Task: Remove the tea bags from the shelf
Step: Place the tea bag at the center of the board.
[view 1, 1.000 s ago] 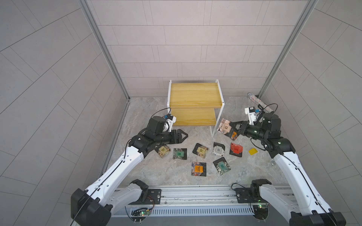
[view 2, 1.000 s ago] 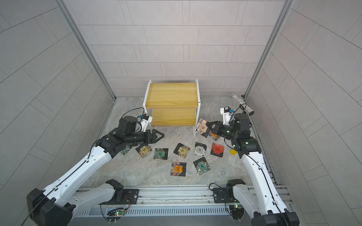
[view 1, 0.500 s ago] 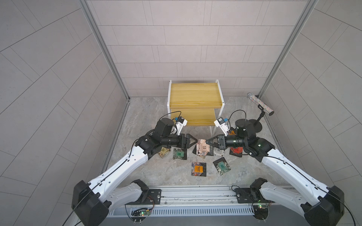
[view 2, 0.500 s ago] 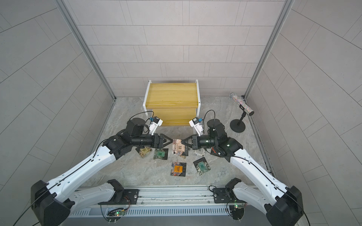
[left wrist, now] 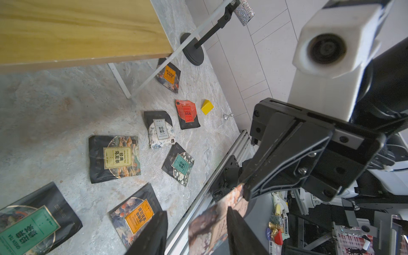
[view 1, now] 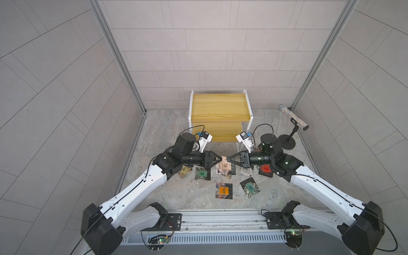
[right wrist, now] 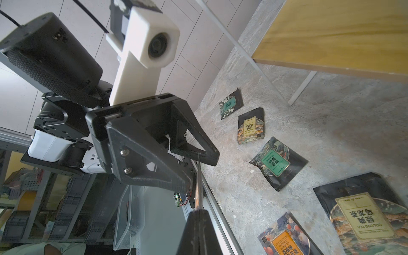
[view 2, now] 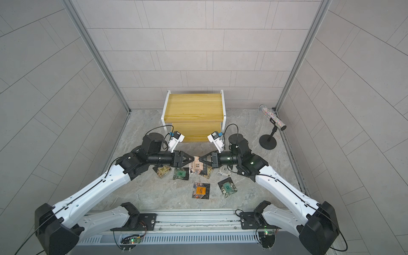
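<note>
Right gripper brought its clenched tea bag to six o'clock of the shelf; left gripper narrowed, unclamped; I expected handover.

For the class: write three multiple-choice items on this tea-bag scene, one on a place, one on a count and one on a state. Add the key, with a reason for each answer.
1. Relative to the shelf, the glittery tube stands
A. on top of it
B. on the floor to its right
C. underneath it

2. Tea bags lying on the shelf's top board:
A. none
B. two
C. five

3. The right gripper is
A. open above the shelf
B. shut on a tea bag held in the air
C. shut on the tube

Key:
1 B, both top views show its stand on the floor beside the shelf.
2 A, the board shows only bare wood.
3 B, the right wrist view shows its jaws pinching the sachet's edge.
</note>
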